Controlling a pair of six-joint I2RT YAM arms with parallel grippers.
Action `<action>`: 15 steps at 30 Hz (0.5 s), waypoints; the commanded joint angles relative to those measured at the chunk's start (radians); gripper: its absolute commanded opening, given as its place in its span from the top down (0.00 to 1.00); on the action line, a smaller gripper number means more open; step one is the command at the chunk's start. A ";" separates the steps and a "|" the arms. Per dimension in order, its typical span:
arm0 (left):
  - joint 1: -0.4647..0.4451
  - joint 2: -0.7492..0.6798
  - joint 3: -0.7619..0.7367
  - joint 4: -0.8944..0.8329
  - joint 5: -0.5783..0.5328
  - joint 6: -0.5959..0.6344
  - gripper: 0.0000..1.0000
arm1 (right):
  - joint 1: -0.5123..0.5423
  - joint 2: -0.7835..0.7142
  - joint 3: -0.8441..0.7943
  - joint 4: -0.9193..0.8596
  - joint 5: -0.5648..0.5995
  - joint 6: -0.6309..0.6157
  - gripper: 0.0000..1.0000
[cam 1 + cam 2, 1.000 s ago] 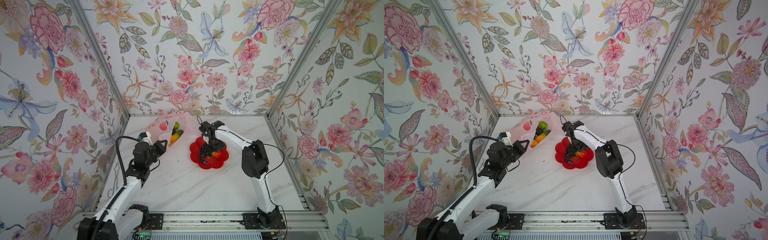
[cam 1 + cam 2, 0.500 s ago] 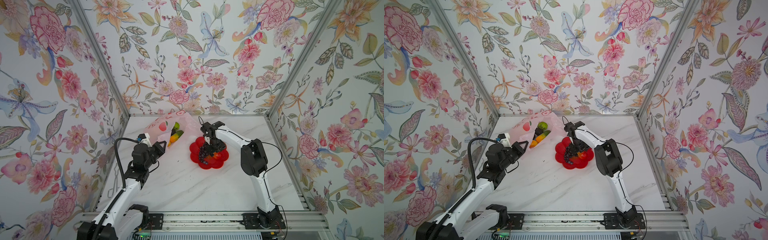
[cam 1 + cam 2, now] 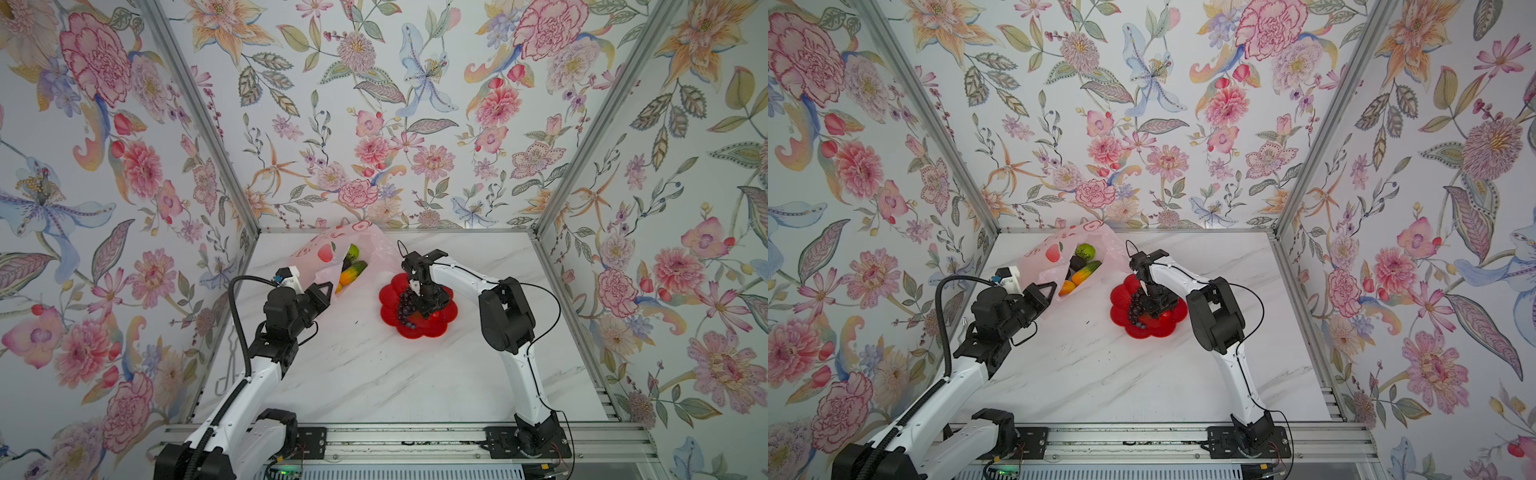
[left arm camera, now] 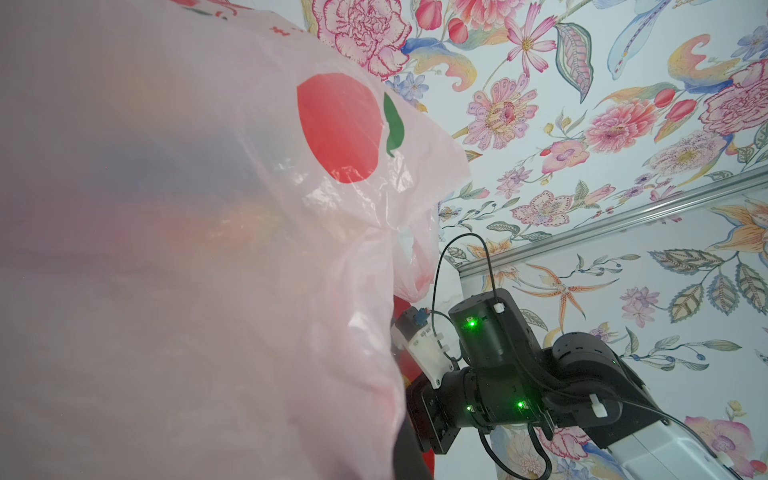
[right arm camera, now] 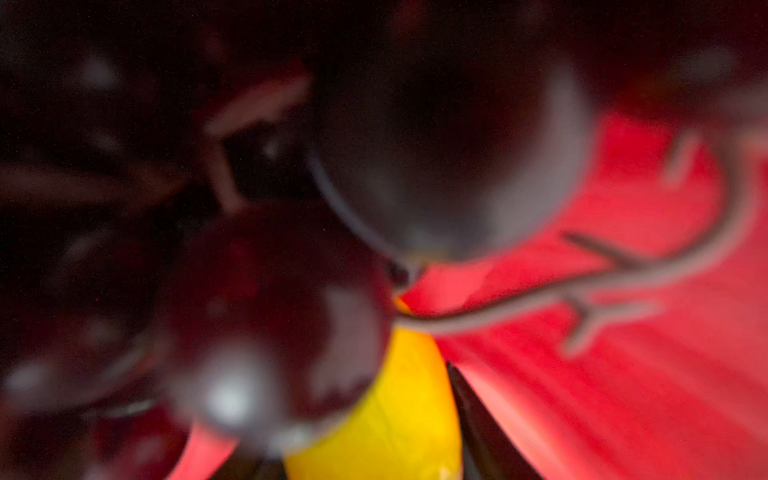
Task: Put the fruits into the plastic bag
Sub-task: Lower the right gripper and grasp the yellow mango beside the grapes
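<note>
Over the red dish (image 3: pixel 422 330) on the table (image 3: pixel 374 374), the right jaws are seen low at the yellow-orange fruit beside the grape bunch (image 3: pixel 405 305) — whether they are closed on it cannot be told. A pinch on this fruit is advised, then a straight lift. At back left, the plastic bag (image 3: pixel 1054 253), with fruits (image 3: pixel 1086 272) already inside, is clamped by the fully closed left jaws — its mouth should be held wide.

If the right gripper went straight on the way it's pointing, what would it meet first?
Probably the yellow-orange fruit on the red dish; the right gripper points down right above it, depth unclear.
</note>
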 commanded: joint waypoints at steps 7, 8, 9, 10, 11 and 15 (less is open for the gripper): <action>0.011 0.005 0.006 0.005 0.005 0.007 1.00 | 0.011 -0.147 -0.080 -0.002 -0.026 0.046 0.60; 0.010 0.006 0.006 0.009 0.006 0.007 1.00 | 0.009 -0.165 -0.095 -0.002 -0.028 0.048 0.60; 0.011 0.006 0.006 0.010 0.005 0.007 1.00 | 0.006 -0.188 -0.113 -0.002 -0.029 0.050 0.61; 0.012 0.008 0.006 0.013 0.008 0.007 1.00 | 0.001 -0.204 -0.132 -0.003 -0.031 0.052 0.61; 0.012 0.010 0.006 0.015 0.009 0.007 1.00 | -0.003 -0.225 -0.148 -0.005 -0.034 0.056 0.61; 0.016 0.023 0.012 0.026 0.020 0.007 1.00 | -0.039 -0.312 -0.223 -0.004 -0.085 0.087 0.62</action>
